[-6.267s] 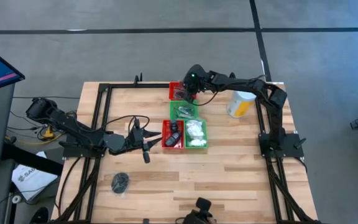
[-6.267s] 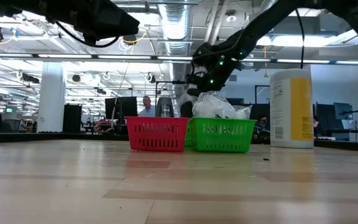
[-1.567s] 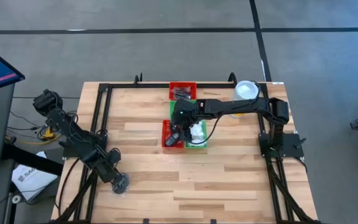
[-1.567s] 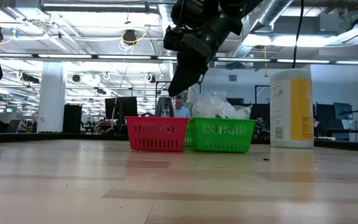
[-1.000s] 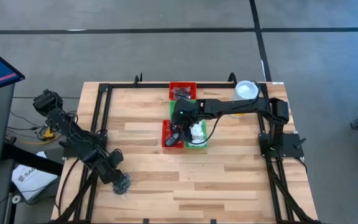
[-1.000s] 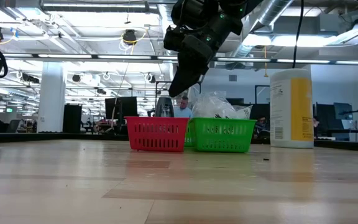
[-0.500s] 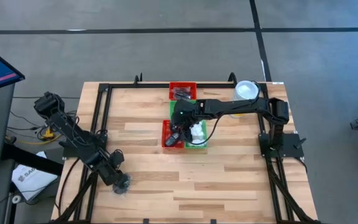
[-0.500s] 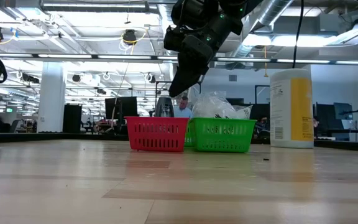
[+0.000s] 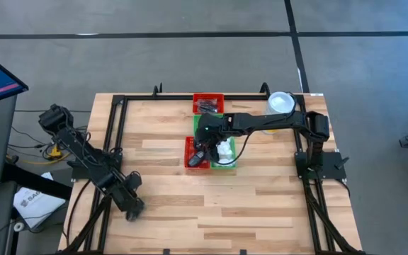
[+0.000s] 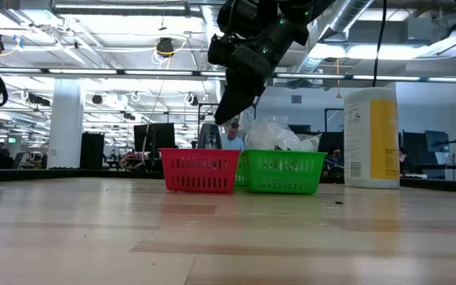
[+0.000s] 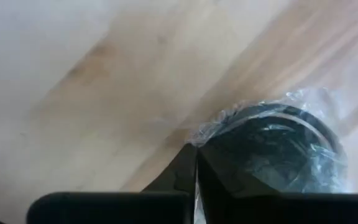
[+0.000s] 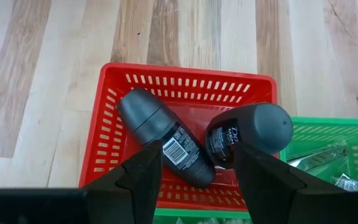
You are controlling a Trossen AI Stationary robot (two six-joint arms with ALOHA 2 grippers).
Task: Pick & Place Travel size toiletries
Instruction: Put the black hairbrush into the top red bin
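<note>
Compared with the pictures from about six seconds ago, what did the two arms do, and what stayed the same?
The left gripper left the table's middle, came down at the near left corner and shut on the wrapped dark disc. The right gripper moved from the far red tray to hover open above the near red tray holding two dark deodorant sticks. The trays and yellow canister stayed put.

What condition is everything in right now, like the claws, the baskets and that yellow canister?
Left gripper: shut on the wrapped dark disc.
Right gripper: open, above the red basket.
Two dark bottles: one lying, one upright in that basket.
Green basket: heaped with clear packets.
Yellow canister: upright, lid on.
</note>
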